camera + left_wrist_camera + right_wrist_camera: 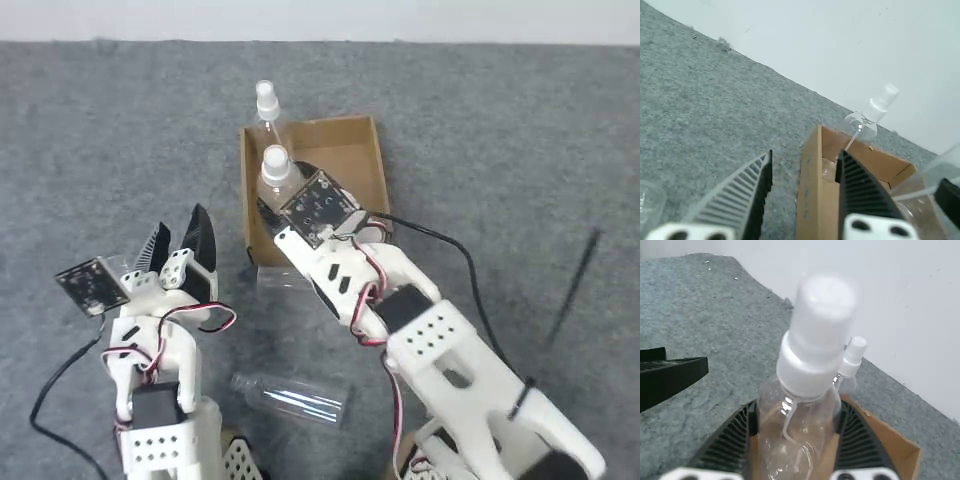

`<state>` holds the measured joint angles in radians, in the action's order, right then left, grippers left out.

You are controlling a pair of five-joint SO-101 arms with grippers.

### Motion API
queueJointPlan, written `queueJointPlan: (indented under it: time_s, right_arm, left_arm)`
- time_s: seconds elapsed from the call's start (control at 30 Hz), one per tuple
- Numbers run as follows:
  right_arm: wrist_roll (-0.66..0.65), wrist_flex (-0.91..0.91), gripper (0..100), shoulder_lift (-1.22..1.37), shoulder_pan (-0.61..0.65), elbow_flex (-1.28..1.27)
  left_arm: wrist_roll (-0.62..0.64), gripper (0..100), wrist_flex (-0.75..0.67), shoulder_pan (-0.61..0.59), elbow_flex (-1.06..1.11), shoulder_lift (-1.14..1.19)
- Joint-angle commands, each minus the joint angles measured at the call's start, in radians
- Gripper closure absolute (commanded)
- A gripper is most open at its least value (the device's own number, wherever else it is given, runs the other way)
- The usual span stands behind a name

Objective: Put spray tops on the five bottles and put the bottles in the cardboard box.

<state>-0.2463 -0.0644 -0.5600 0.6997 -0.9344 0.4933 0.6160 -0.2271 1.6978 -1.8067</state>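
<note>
My right gripper (283, 212) (797, 426) is shut on a clear bottle with a white spray top (275, 172) (807, 390). It holds the bottle upright over the near left part of the cardboard box (345, 150) (895, 452). A second topped bottle (267, 108) (871, 114) (850, 360) stands at the box's far left corner. A bottle without a top (295, 396) lies on the carpet between the arms. Left of the box, my left gripper (180, 226) (805, 161) is open, holding nothing.
Another clear bottle (283, 281) lies just in front of the box, partly under the right arm. A clear object (117, 266) (646, 201) sits beside the left gripper. A thin black rod (575, 283) lies at the right. Grey carpet covers the table; a white wall is behind.
</note>
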Motion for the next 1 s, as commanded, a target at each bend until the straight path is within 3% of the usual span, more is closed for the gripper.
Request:
queueJointPlan:
  time_s: [0.0,0.23,0.8,0.97]
  right_arm:
    - [0.012,0.090,98.1,0.041,0.002,0.081]
    - [0.012,0.196,98.1,0.160,-0.008,0.087]
    - [0.015,0.199,98.1,0.461,-0.025,0.284]
    - [0.161,0.191,98.1,0.501,-0.071,0.362]
  left_arm:
    - [-0.011,80,0.008,-0.005,-0.013,-0.017]
    - [-0.011,80,0.008,-0.005,-0.013,-0.015]
    - [-0.011,80,0.009,-0.006,-0.013,-0.014]
    - [-0.011,80,0.008,-0.051,-0.013,-0.015]
